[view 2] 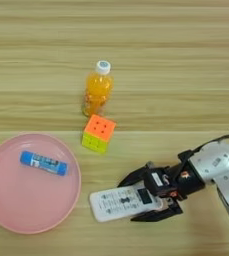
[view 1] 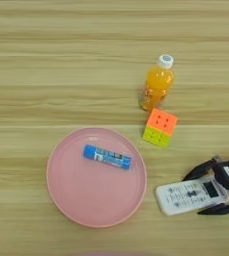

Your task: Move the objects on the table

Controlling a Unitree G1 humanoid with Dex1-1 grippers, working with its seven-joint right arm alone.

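On the table [view 1: 46, 65] a pink plate [view 1: 68, 200] lay at the lower left, and a blue tube [view 1: 107, 157] rested flat inside it, slanting down toward the right. Up and to the right of the plate a juice bottle [view 1: 157, 88] stood upright, white cap on top. Just below it sat the cube [view 1: 160, 128], orange face up and yellow side toward the camera, close to the bottle. At the lower right the remote [view 2: 123, 202] lay flat, buttons up. Its right end sat between the spread black fingers of the gripper [view 2: 132, 197], one finger along each long edge. Whether those fingers pressed the remote could not be told.
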